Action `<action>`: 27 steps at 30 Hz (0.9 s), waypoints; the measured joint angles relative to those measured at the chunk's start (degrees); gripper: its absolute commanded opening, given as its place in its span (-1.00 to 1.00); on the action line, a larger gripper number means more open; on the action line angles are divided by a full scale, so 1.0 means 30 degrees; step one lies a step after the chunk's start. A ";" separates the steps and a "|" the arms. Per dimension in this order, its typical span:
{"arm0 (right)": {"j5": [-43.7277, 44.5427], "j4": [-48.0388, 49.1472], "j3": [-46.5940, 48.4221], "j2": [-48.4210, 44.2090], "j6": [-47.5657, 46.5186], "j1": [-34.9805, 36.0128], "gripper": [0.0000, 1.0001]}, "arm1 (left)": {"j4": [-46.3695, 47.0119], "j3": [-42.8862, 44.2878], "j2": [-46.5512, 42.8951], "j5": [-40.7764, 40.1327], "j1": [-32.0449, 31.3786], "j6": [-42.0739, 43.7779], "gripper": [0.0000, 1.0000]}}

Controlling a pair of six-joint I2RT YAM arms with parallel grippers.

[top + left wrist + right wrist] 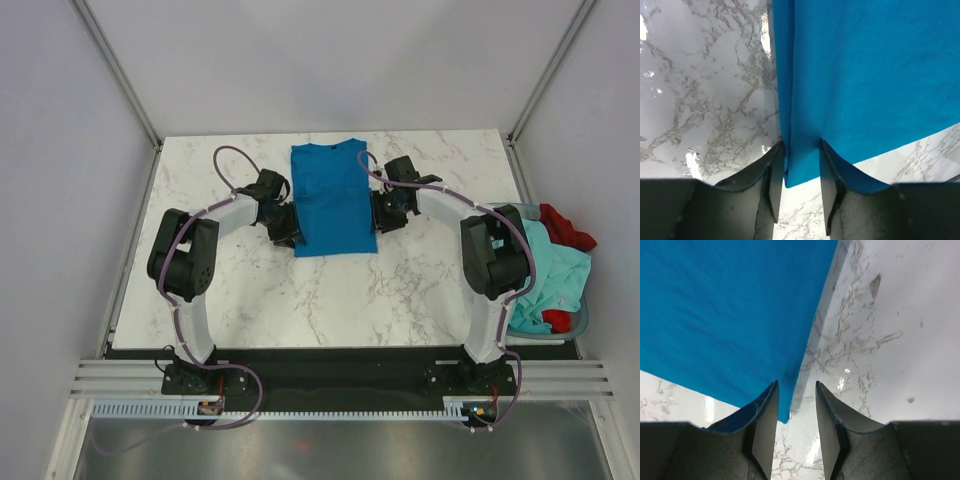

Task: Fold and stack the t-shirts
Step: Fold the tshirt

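The vivid blue t-shirt [333, 198] lies flat on the marble table [420, 290], folded into a long strip. My left gripper [288, 232] is open and low at the strip's near-left corner. In the left wrist view the blue t-shirt [865, 75] has that corner lying between the spread jaws of the left gripper [801, 145]. My right gripper [385, 215] is open by the strip's right edge. In the right wrist view the blue t-shirt [730, 305] ends in a corner just inside the left jaw of the right gripper [795, 386]. The mint-teal t-shirt [555, 275] and the red t-shirt [566, 228] are bunched in the basket.
The translucent basket [583, 318] stands on the table at its right edge beside my right arm. White walls and metal frame posts enclose the back and sides. Bare marble [700, 90] shows left of the shirt, and more marble [890, 315] shows on its right.
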 measured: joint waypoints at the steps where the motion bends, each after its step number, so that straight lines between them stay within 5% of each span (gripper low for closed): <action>1: -0.0095 0.0102 -0.0291 -0.0080 -0.0015 0.0000 -0.13 | 0.0015 -0.0022 0.0000 -0.0029 0.0000 0.0007 -0.44; 5: -0.0772 0.0430 -0.1814 -0.0619 0.0007 -0.0015 -0.16 | 0.0160 -0.0357 -0.0022 -0.0168 0.0000 0.0175 -0.95; 7: -0.1049 0.0780 -0.2477 -0.0823 0.0087 -0.0015 -0.24 | 0.0335 -0.0576 -0.0197 -0.0219 0.0000 0.0182 -0.95; 11: -0.1603 0.1661 -0.3963 -0.1370 0.0546 0.0000 -0.79 | 0.0495 -0.1683 -0.1086 -0.0386 0.0000 0.0015 -0.95; 14: -0.1931 0.2273 -0.5523 -0.2288 0.1078 0.0000 -0.96 | 0.0386 -0.2688 -0.1909 -0.0459 -0.0015 -0.0262 -0.95; 18: -0.2164 0.2820 -0.7111 -0.3468 0.1770 0.0051 -0.75 | 0.0262 -0.3636 -0.2732 -0.0517 -0.0007 -0.0481 -0.82; 19: -0.2200 0.2907 -0.7410 -0.3730 0.1923 0.0095 -0.64 | 0.0255 -0.3803 -0.2892 -0.0495 -0.0007 -0.0503 -0.50; 21: -0.2266 0.3075 -0.7774 -0.4102 0.2149 0.0189 -0.43 | 0.0197 -0.4131 -0.3242 -0.0408 -0.0015 -0.0612 -0.27; 27: -0.2186 0.3206 -0.7373 -0.4422 0.2084 0.0219 -0.23 | -0.0153 -0.3767 -0.4306 -0.0168 0.0838 -0.0350 -0.26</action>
